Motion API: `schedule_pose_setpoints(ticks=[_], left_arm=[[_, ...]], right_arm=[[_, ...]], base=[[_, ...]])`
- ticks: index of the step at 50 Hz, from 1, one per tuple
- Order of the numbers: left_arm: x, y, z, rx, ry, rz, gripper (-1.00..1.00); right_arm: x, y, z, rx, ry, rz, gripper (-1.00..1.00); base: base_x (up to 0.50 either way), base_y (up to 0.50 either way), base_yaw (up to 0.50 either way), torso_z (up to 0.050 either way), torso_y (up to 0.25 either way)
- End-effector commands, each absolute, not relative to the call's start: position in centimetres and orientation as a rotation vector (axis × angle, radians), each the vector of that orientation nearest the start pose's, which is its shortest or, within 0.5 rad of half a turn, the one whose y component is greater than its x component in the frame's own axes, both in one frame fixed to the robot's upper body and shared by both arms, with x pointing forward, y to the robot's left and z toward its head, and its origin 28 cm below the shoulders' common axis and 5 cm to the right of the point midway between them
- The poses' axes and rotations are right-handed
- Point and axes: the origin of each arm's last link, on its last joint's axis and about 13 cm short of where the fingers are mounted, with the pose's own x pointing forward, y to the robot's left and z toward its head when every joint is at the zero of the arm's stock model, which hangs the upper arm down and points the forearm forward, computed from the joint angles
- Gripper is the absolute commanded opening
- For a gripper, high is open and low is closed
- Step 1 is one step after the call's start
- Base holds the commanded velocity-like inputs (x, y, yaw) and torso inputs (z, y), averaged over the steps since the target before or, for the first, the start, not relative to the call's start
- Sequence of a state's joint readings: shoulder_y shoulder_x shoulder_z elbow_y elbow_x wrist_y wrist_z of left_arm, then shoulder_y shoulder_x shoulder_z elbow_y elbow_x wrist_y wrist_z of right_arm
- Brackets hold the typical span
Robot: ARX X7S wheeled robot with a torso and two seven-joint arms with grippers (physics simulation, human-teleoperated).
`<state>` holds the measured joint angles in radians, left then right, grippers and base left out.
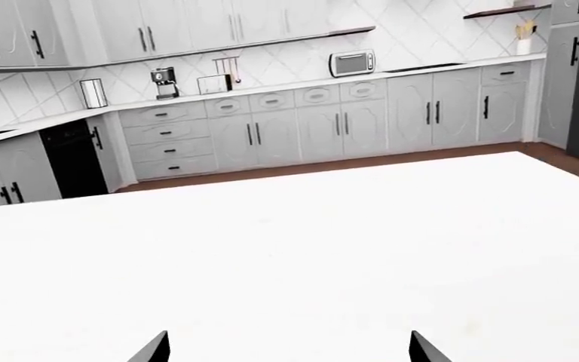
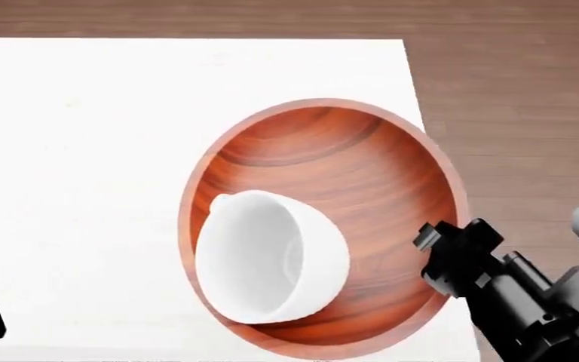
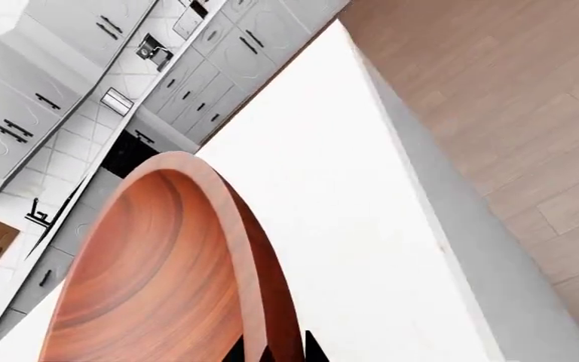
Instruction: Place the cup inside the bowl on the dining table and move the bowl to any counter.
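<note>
**Cup in bowl, right gripper on the rim**

The cup [image 2: 269, 260] lies inside the bowl [image 2: 360, 173] near the dining table's [image 2: 88, 151] right edge. The right gripper [image 2: 433, 240] pinches the bowl's rim; the left gripper [image 1: 289, 348] hangs spread above bare tabletop.

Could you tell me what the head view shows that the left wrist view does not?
Only the head view shows the glossy white ceramic cup lying tilted inside the wide reddish-brown wooden bowl, with the right gripper at the bowl's rim. Only the left wrist view shows the off-white counter over grey cabinets, with a microwave and a coffee machine on it, and the left gripper with its fingertips spread. Both share the flat white dining table.
</note>
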<state>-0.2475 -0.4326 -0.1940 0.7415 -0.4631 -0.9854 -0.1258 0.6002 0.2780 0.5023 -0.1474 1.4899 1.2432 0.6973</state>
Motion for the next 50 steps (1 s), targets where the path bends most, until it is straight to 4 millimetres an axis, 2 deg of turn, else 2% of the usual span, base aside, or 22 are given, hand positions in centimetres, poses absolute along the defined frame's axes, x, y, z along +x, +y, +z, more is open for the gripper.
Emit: schedule_pose_setpoints(ticks=[1, 50], left_arm=[[20.67, 28.09, 17.03, 0.118, -0.035, 0.016, 1.0], [20.59, 28.26, 16.96, 0.121, -0.031, 0.019, 1.0]], right_arm=[[25.51, -16.99, 19.59, 0.789, 0.306, 0.148, -1.0], [25.1, -17.31, 18.77, 0.794, 0.31, 0.128, -1.0]], base=[[0.0, -0.5, 0.0, 0.0, 0.0], [0.0, -0.5, 0.0, 0.0, 0.001]])
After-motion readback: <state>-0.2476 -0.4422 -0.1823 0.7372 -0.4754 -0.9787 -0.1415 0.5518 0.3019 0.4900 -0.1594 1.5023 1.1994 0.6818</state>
